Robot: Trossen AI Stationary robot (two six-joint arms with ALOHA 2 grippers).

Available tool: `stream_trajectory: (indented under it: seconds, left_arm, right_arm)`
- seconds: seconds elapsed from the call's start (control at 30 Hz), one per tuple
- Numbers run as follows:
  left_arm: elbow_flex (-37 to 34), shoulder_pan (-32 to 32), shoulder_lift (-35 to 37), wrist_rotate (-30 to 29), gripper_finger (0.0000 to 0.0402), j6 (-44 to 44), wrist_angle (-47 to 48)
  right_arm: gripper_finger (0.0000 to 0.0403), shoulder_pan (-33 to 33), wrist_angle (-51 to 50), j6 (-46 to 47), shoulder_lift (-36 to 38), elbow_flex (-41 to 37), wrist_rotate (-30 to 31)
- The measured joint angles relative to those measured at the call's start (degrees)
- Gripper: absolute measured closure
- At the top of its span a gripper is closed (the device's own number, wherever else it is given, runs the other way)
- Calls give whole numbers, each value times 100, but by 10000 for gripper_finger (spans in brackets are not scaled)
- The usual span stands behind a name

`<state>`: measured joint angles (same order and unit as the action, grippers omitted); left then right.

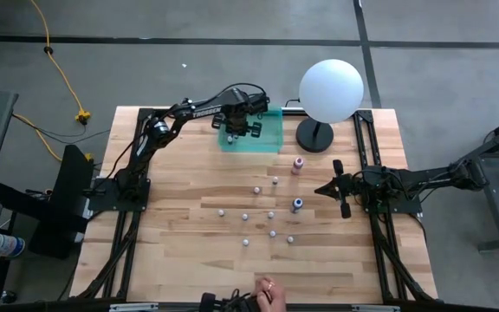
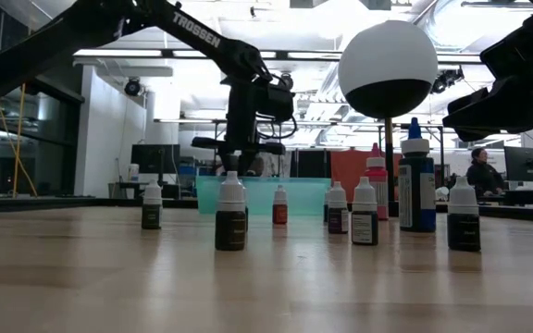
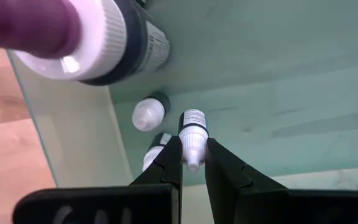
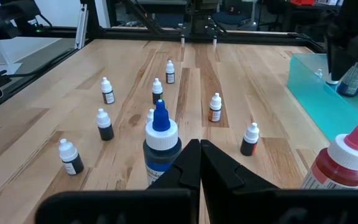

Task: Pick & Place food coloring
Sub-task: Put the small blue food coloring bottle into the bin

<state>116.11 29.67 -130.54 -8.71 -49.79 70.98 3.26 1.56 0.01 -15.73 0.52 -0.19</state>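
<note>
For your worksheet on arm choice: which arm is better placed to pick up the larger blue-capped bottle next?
Probably the right. Its empty, shut gripper sits beside the blue-capped bottle, while the left gripper holds a small white-capped bottle over the translucent teal tray.

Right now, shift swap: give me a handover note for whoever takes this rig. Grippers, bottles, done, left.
Left gripper: over the teal tray at the table's far side, fingers closed on a small white-capped bottle held above the tray floor.
Right gripper: waiting at the table's right edge, shut, holding nothing.
Done: at least three other bottles in the tray, including a big dark one with a purple tip.
Left: about ten on the wood, small ones scattered mid-table, plus the larger blue-tipped bottle and pink bottle.
Next, probably: release, then fetch another.
</note>
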Motion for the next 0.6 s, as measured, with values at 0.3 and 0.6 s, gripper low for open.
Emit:
stream_trajectory:
  seconds: [0.3, 0.6]
  left_arm:
    - [0, 56, 0, 17, 371, 121, 45]
    - [0, 73, 0, 81, 371, 376, 6]
  right_arm:
    - [402, 1, 0, 0, 0, 0, 1]
    - [402, 0, 0, -2, 0, 0, -1]
